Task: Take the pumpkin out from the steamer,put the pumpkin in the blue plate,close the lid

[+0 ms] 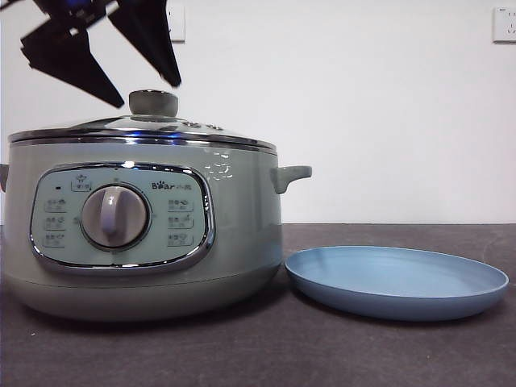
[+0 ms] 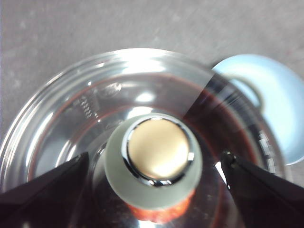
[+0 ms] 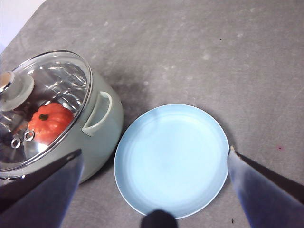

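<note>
The steamer (image 1: 242, 218) stands at the left of the table with the glass lid (image 1: 97, 129) on it. The orange pumpkin (image 3: 50, 122) lies inside, seen through the glass. My left gripper (image 1: 149, 93) hangs open just above the lid's knob (image 2: 159, 161), one jaw on each side, not touching it. To the right of the pot lies the blue plate (image 1: 395, 282), with nothing on it. My right gripper (image 3: 155, 151) is open high above the plate (image 3: 173, 159) and holds nothing; it is out of the front view.
The pot's side handle (image 1: 290, 175) points toward the plate. A white wall with sockets (image 1: 504, 24) stands behind the dark table (image 1: 387, 355). The table surface extends beyond the plate (image 3: 247, 57).
</note>
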Robot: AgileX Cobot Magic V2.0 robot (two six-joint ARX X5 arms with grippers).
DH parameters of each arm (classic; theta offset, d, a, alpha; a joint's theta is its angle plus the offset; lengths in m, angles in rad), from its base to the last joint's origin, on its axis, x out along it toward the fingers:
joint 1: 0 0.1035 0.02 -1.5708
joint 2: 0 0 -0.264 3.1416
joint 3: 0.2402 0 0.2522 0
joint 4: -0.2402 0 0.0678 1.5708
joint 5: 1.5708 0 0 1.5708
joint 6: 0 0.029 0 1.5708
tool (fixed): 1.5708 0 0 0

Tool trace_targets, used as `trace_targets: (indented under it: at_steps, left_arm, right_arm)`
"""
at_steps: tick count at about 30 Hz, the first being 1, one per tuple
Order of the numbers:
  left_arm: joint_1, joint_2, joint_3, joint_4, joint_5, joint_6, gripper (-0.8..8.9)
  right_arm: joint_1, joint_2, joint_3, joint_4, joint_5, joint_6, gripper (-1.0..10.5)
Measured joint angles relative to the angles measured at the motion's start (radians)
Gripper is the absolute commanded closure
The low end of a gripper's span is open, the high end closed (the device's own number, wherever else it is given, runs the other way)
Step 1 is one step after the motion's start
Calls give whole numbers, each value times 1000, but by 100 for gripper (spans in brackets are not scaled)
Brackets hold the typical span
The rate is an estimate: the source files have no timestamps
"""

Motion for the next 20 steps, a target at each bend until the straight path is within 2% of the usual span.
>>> trace_targets:
  at_steps: [5,14,16,20]
  left_arm:
    - [-14,32,0,52,-14,3,347]
    - [-25,55,0,56,-15,25,352]
    - [-25,56,0,56,-15,25,439]
    - [-26,56,0,50,-14,27,694]
  right_arm:
    - [0,0,0,0,0,0,444]
    - [0,0,0,-2,0,0,445]
    - [0,0,0,-2,0,0,446]
    - [0,0,0,-2,0,0,446]
